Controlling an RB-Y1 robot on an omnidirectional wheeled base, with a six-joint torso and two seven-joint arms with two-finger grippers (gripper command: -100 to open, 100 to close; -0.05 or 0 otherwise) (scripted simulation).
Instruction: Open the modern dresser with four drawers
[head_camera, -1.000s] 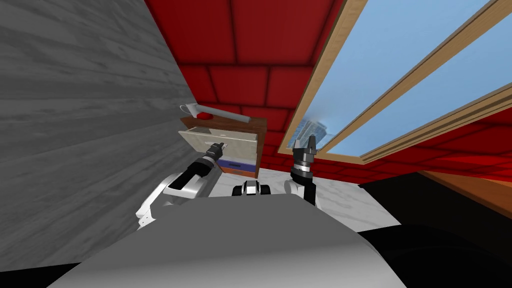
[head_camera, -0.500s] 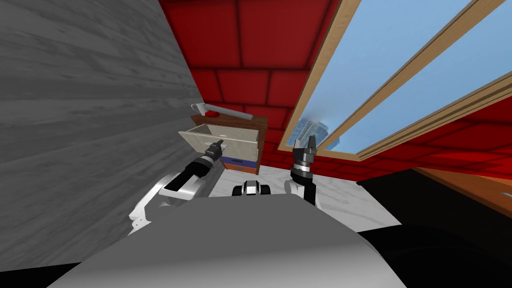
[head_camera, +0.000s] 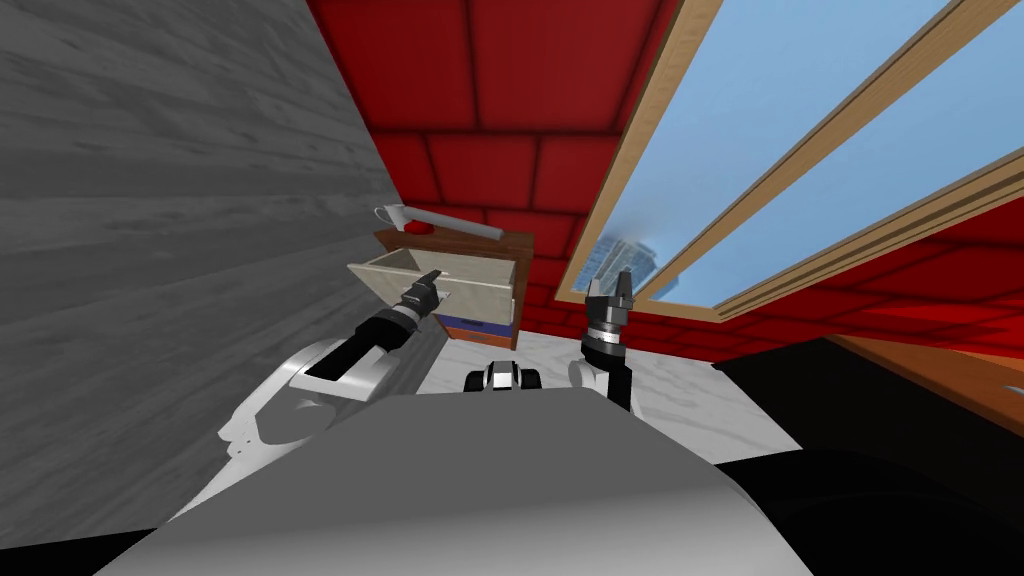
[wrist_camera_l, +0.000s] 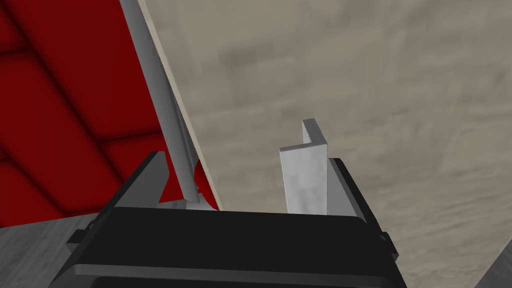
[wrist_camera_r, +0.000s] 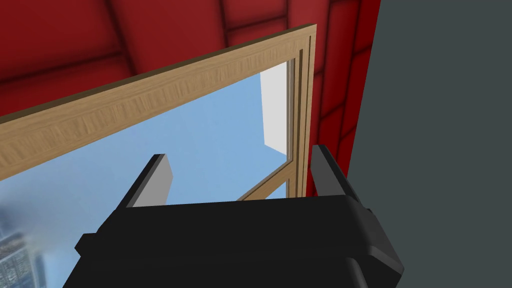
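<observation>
Since 1.0 s ago: top drawer (head_camera: 478, 288) is farther out of the dresser (head_camera: 505, 243), and the left arm has drawn back with it. Dresser stands in the corner, against red wall, beside grey wall. Left gripper (head_camera: 427, 284) is at the pale drawer front, fingers spread, not clamped. Grey angle handle (wrist_camera_l: 303, 175) sits between them, against one finger: judged a hook-pull, not a pinch. Right gripper (head_camera: 610, 288) is raised by the window, fingers apart, likely parked clear of the drawer's path.
</observation>
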